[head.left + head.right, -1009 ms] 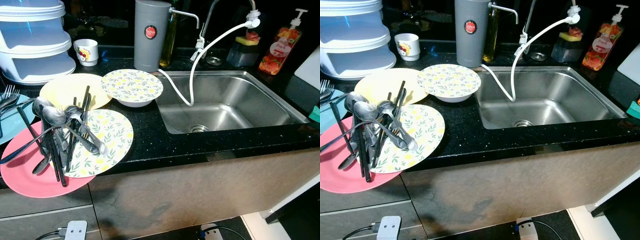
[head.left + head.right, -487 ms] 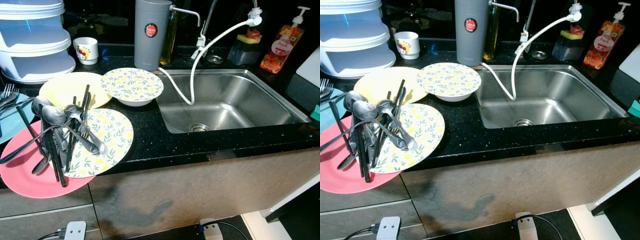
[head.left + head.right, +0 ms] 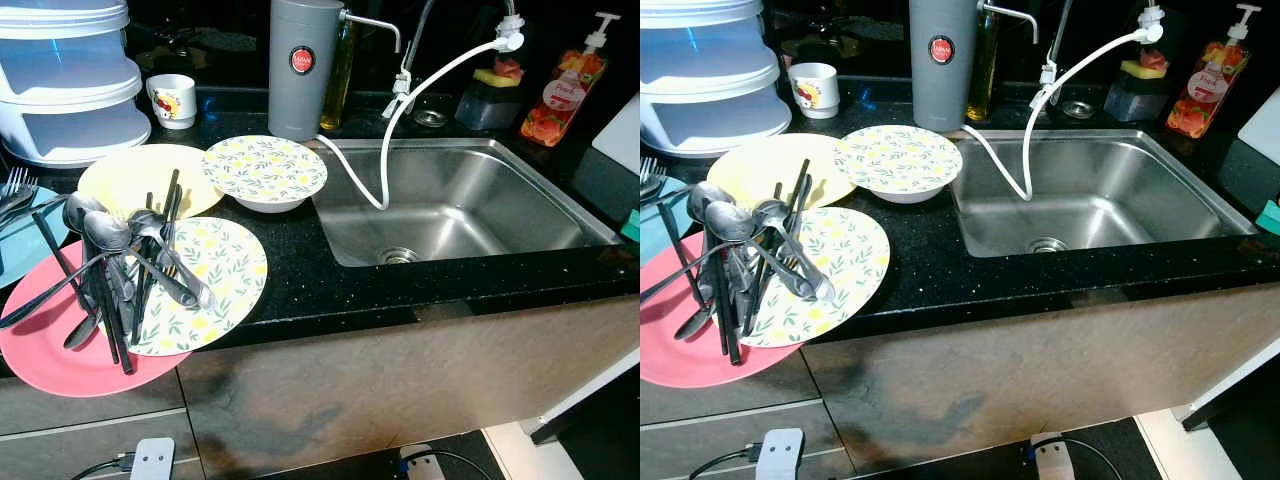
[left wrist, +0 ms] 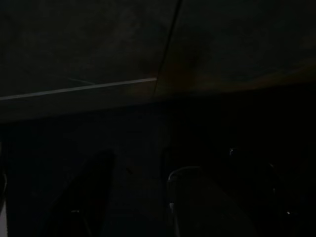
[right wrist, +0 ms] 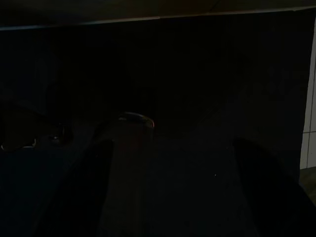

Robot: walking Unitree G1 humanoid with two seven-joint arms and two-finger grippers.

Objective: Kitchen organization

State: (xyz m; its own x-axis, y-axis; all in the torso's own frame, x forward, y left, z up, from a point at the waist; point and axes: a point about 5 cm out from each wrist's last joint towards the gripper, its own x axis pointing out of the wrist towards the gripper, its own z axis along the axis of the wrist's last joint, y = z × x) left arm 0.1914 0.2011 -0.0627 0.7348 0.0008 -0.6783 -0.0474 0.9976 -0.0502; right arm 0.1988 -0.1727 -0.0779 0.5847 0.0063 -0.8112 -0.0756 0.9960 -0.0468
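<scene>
On the counter, head views:
Sink point(image 3: 455, 205): steel, set in the black counter point(image 3: 320, 285); a white hose point(image 3: 400, 120) loops from the tap into it.
Bowl point(image 3: 265, 172): leaf-patterned, just beside the sink's far left corner, touching a yellow plate point(image 3: 130, 180).
Patterned plate point(image 3: 215, 280): lies over a pink plate point(image 3: 50, 355) at the counter's edge.
Cutlery point(image 3: 120, 265): spoons and dark chopsticks lying in a heap on those two plates.
Back row: grey canister point(image 3: 302, 65), mug point(image 3: 173, 100), soap bottle point(image 3: 560, 90), stacked white containers point(image 3: 70, 80).

Left wrist view:
Left gripper point(image 4: 123, 197): very dark; two fingers point(image 4: 84, 192) faintly seen with a gap between them, holding nothing, facing a cabinet front. The cutlery and plates are not near it.

Right wrist view:
Right gripper point(image 5: 173, 187): dark; fingers point(image 5: 261, 182) spread wide apart, empty, well away from the dishes.
</scene>
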